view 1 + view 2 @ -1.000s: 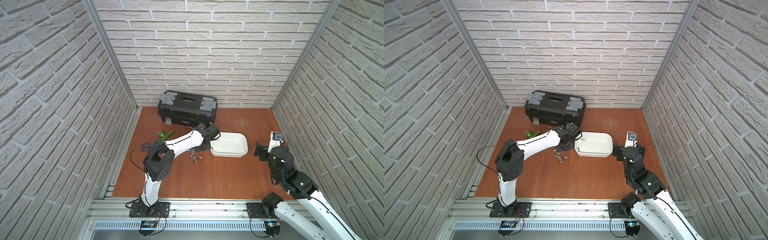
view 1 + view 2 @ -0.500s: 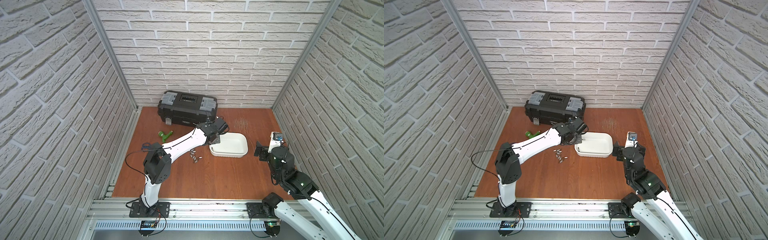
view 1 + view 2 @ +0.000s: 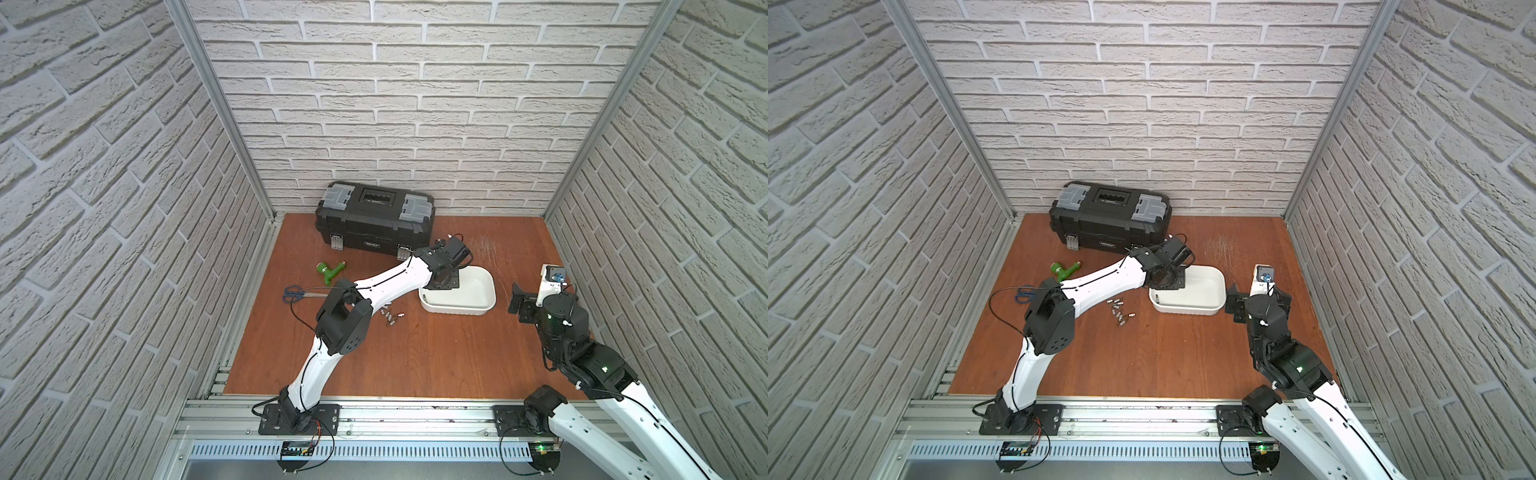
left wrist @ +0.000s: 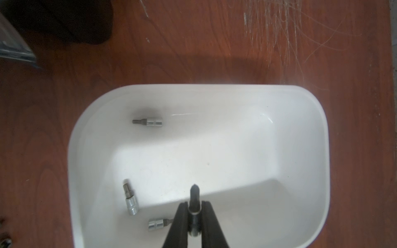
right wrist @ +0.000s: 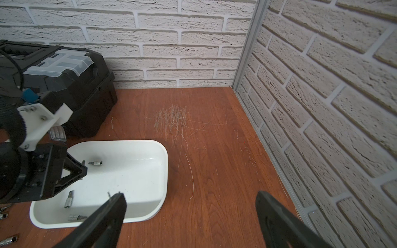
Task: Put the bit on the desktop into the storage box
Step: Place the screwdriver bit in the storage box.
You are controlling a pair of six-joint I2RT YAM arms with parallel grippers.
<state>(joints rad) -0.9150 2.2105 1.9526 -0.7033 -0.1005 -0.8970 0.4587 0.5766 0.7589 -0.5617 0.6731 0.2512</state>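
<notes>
Three brick walls (image 3: 415, 124) close the room, and the desktop (image 3: 415, 365) between them is flat, bare wood with space to spare around the box. Behind the box stands the toolbox (image 3: 374, 224), well clear of anything I need to do. The box (image 3: 457, 309) sits open, rim up, between my two arms.

My left gripper (image 4: 194, 206) hangs over the box's end nearest the toolbox, inside the line of the rim. My right gripper (image 5: 190, 194) waits just off the box's other end, spread wide and holding nothing. So the left is the arm this turns on.

It is pressed together on a bit (image 4: 194, 194), pinched by the socket end. The bit's long axis runs crosswise to the fingers, tip pointing away toward the back of the box. The floor lies directly below the bit, so I judge the coming move is only to let go, with no travel needed.

Three bits (image 4: 148, 122) already lie flat inside the box, one just beside my fingers. A dropped bit may roll, though the wall should keep it in. Several more bits (image 3: 388, 318) lie loose on the desktop, off the box's end toward my left arm's base.
</notes>
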